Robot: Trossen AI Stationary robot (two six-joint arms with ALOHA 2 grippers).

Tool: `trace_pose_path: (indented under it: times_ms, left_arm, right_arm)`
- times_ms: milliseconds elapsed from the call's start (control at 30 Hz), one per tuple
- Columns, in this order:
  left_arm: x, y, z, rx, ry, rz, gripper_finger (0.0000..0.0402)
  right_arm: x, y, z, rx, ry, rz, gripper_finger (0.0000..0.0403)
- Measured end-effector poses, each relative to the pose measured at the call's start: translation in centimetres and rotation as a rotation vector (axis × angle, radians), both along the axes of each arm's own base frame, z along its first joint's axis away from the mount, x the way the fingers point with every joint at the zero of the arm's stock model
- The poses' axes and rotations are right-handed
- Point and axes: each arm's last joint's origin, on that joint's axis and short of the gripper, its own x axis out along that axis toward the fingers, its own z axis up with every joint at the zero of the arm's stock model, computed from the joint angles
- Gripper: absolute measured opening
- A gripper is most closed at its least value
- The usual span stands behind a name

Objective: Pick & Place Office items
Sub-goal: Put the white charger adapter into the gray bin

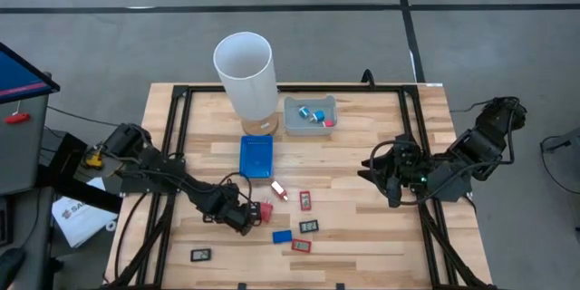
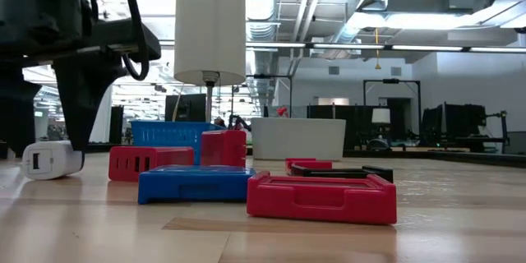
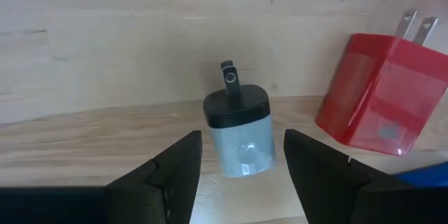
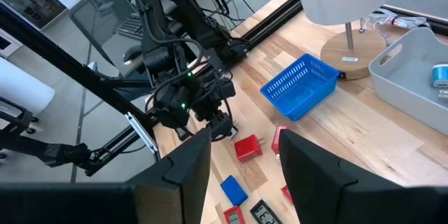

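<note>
White-and-black charger (image 3: pixel 238 129) lying flat on the wooden surface (image 1: pixel 362 236), between the spread, released fingers of the left claw (image 3: pixel 241 164), ungrasped. Just beside: red charger (image 3: pixel 381 94), prongs out. Farther right: scattered red, blue and black office items (image 1: pixel 304 227). Far side: blue basket (image 1: pixel 256 156), grey bin (image 1: pixel 309 115). Right claw (image 4: pixel 241 157) open, well apart at right.

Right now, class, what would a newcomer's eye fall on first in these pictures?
The tall white cylinder at the table's far edge stands out, with a blue basket just in front of it. Next come the small red, blue and black office items scattered near the front middle. The left gripper, open, hovers over a white plug beside a red plug.
</note>
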Motion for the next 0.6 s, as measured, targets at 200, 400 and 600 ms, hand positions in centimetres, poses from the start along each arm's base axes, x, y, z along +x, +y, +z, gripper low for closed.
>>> trace_pose_path:
  times_ms: [200,400,600]
  left_arm:
    - [0.1,0.4,0.0,0.011,0.012,0.012,0.0194]
    - [-0.4,0.6,-1.0,0.004,0.01,0.008,0.0176]
    - [-0.3,0.6,-1.2,-0.002,-0.009,-0.03,0.0168]
  right_arm:
    - [-0.1,0.1,0.0,0.001,-0.001,0.01,0.0162]
    - [-0.3,0.4,0.0,0.001,-0.002,0.025,0.0162]
    - [-0.4,0.6,0.0,0.012,-0.004,0.027,0.0162]
